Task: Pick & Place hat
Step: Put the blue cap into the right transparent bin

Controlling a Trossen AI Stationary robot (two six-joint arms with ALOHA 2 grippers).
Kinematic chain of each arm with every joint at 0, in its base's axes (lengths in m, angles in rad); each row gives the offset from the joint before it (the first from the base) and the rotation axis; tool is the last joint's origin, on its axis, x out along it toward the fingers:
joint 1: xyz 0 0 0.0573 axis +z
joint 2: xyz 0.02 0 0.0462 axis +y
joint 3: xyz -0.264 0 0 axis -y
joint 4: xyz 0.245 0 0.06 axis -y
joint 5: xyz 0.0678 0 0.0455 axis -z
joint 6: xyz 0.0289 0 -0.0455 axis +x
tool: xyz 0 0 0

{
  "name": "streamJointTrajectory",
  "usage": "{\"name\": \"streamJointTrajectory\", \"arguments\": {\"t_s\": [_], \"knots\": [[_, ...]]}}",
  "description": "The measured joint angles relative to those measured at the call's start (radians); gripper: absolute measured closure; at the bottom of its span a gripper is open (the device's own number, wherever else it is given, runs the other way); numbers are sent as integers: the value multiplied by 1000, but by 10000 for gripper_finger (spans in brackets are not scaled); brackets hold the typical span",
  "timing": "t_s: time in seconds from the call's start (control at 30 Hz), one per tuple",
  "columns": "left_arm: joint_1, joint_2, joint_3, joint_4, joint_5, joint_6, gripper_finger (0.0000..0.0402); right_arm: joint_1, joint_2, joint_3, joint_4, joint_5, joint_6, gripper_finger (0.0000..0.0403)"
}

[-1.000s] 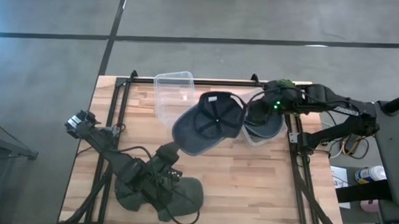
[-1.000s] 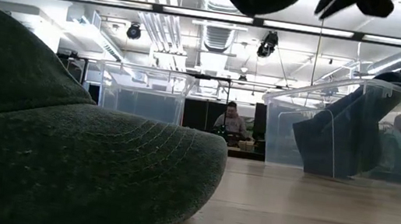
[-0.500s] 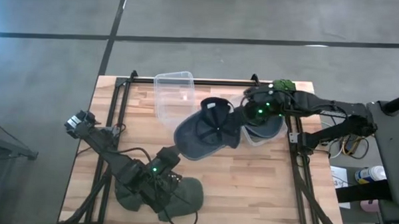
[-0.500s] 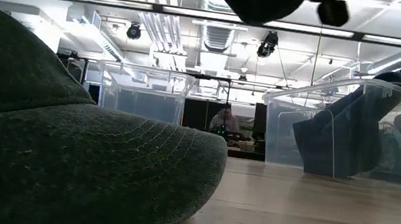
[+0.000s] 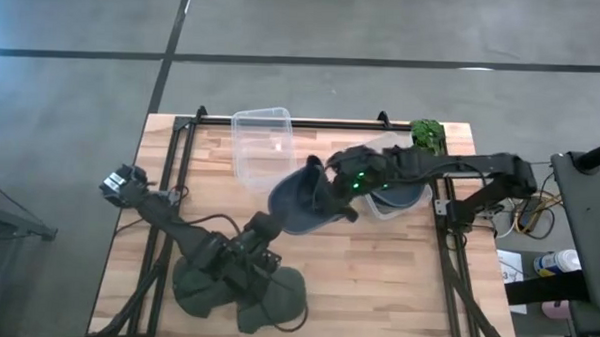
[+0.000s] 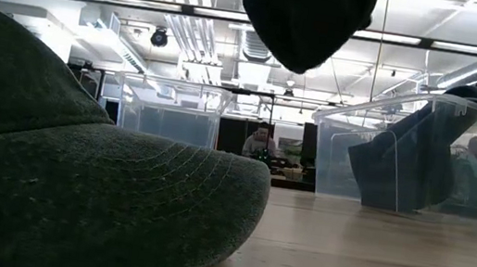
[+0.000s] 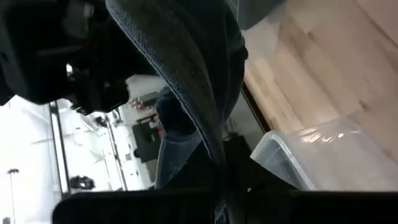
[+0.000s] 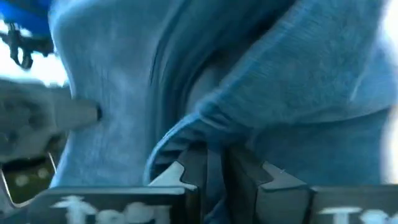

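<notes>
A blue cap (image 5: 301, 197) hangs in the air over the table's middle, between both arms. It shows as a dark mass (image 6: 304, 12) at the top of the low view. My left gripper (image 5: 265, 223) reaches in from the near left and is shut on the cap's near-left end. My right gripper (image 5: 331, 184) comes in from the right and is shut on the cap's right side. A green cap (image 5: 241, 292) lies flat on the table near the near edge, under the left arm, and fills the left of the low view (image 6: 73, 176). My left gripper pinches the blue cap's stitched brim edge (image 7: 214, 146) between its two fingers, with the edge running down into the gap. It comes from the table's near left, slanting slightly down. The cap is lifted clear of the table. My right gripper pinches a fold of the cap's crown cloth (image 8: 205, 134) between its fingers (image 8: 186, 177), slanting down from the table's right. The cap is clear of the table and bunched around the fingers.
A clear bin (image 5: 261, 142) stands at the far middle of the table. A second clear bin (image 5: 397, 197) at the right holds another blue cap (image 6: 413, 158). A small green thing (image 5: 427, 133) sits at the far right corner. Bare wood lies near right.
My right gripper has moved toward the table's left, carrying the cap's rear with it. The blue cap, which lay spread with its inside up, is now turned on edge and bunched, hanging lower. Its brim end stays at my left gripper.
</notes>
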Motion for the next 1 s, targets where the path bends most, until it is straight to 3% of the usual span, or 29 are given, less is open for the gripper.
{"name": "streamJointTrajectory", "arguments": {"t_s": [0.33, 0.67, 0.83, 1.0], "knots": [[42, 0, -64, 101, 126, 11, 392, 5, 139, 90, 1, -89, -5, 360], [45, 2, -80, 212, 124, 56, 392, 4, 162, 85, -61, -95, -27, 360], [44, -1, -89, 239, 26, 55, 392, 3, 157, 80, -165, -98, -35, 360], [45, -2, -86, 250, 35, 58, 392, 5, 147, 81, -247, -73, -68, 357]]}}
